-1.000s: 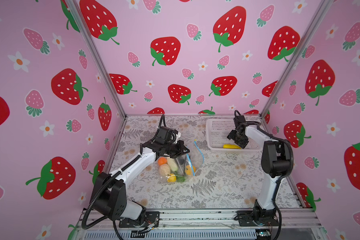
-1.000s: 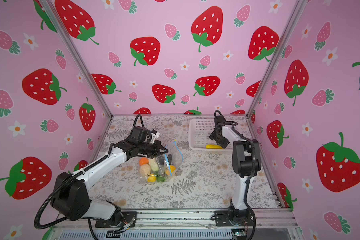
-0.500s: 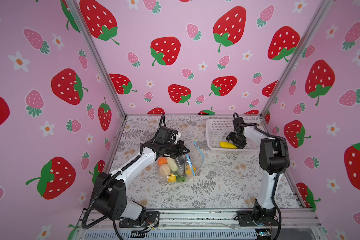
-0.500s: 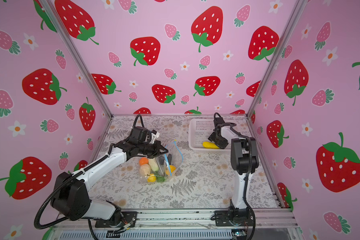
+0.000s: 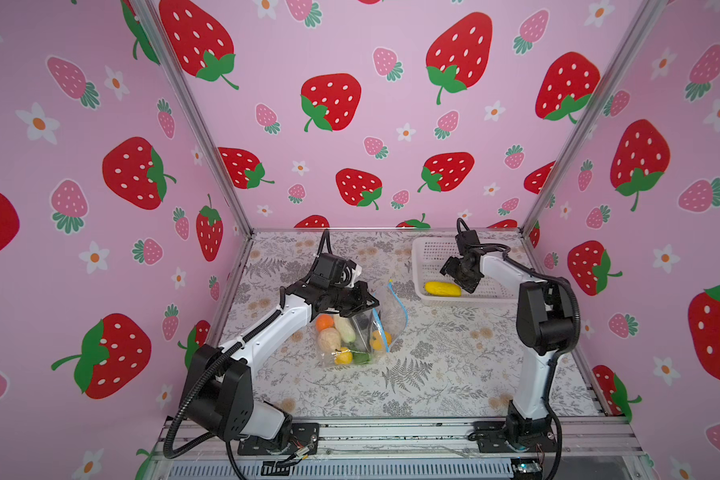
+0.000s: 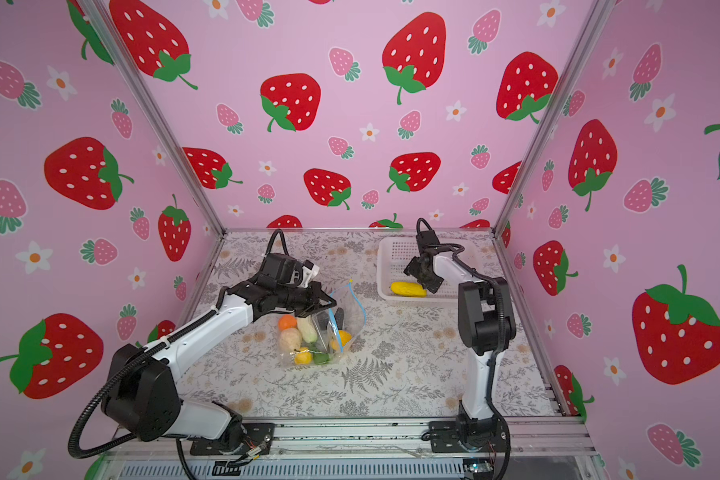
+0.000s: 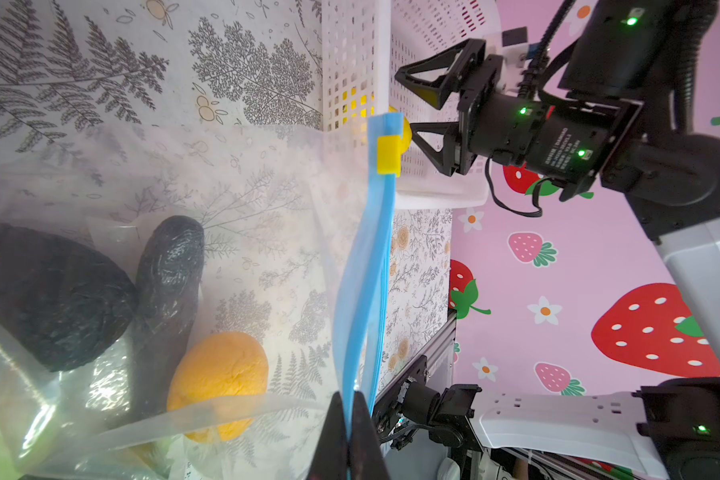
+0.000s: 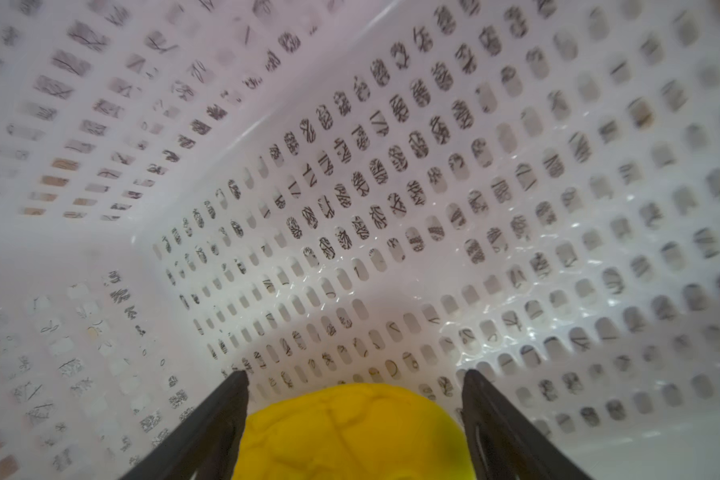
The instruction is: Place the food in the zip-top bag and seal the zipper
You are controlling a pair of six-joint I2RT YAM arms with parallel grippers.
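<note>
The long yellow toy vegetable (image 5: 442, 289) is laid flat inside the white perforated plastic basket (image 5: 429, 253), close to its near wall, with its long axis running roughly left to right in both top views. The right pincer (image 5: 458, 279) is spread wide and set astride one end of it. In the right wrist view the yellow piece is seen between the two fingers, but contact cannot be made out. The left pincer (image 7: 348, 432) is clenched on the light-blue zipper strip (image 7: 371, 270) of the clear crinkly zip-top bag (image 5: 391, 309). The bag is held up on the floral counter (image 5: 454, 357) with the other toy foods (image 5: 333, 336) inside. The strip is stretched away from the fingers to the small yellow slider (image 7: 388, 154). Compared with one second earlier, the yellow piece and the right pincer are found further toward the bag side of the basket, while the bag and left arm are unchanged.
</note>
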